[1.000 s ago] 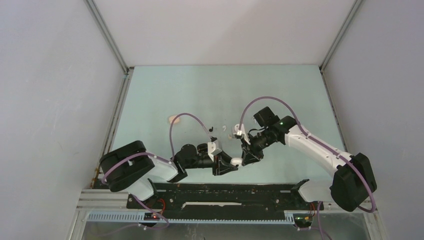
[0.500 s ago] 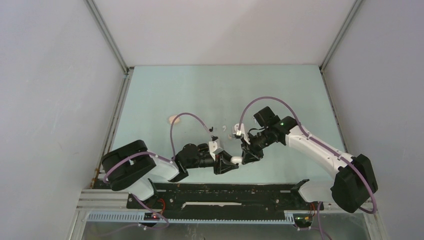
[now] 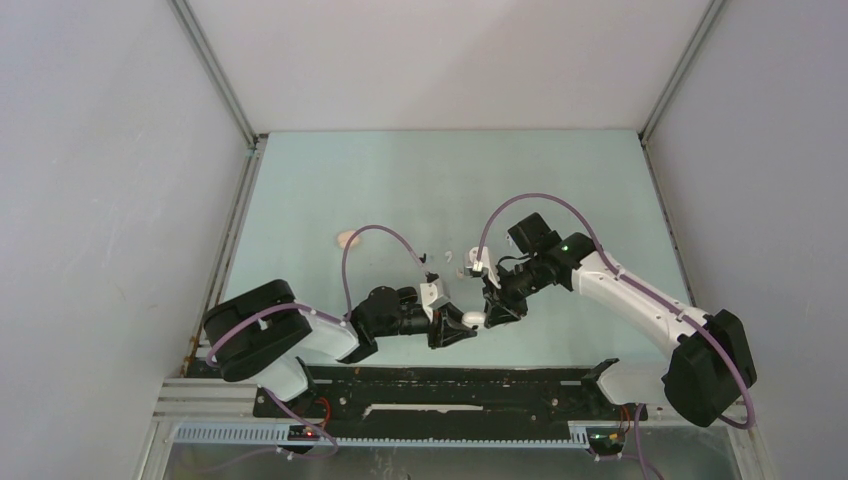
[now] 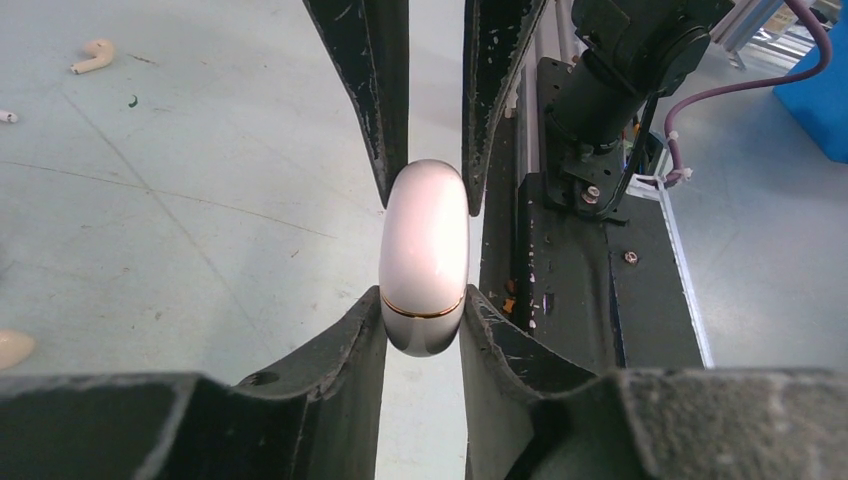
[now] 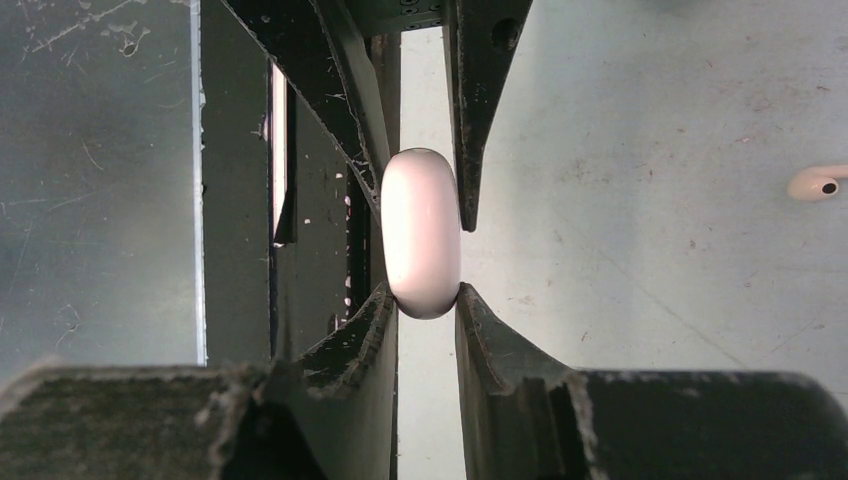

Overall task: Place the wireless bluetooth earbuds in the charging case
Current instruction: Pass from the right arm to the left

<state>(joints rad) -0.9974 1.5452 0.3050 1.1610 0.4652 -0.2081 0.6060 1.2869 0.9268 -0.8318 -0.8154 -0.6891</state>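
Observation:
The charging case [image 4: 424,255] is a glossy pearl-white oval with a thin gold seam, and its lid looks closed. It hangs above the table between both arms [image 3: 473,320]. My left gripper [image 4: 424,300] is shut on its near end, and my right gripper [image 5: 424,293] is shut on the opposite end [image 5: 421,230]. A beige stemmed earbud [image 4: 95,55] lies on the table farther off. The right wrist view also shows an earbud [image 5: 815,185] near its right edge. Tiny earbuds [image 3: 449,256] lie just beyond the grippers in the top view.
A small beige object [image 3: 347,238] lies on the pale green table [image 3: 560,180] to the left. A beige rounded thing [image 4: 10,348] shows at the left wrist view's edge. The black base rail [image 3: 450,385] runs along the near edge, and grey walls enclose the table.
The left gripper and the case have crept slightly away from the near edge. Both grippers keep their hold on the case.

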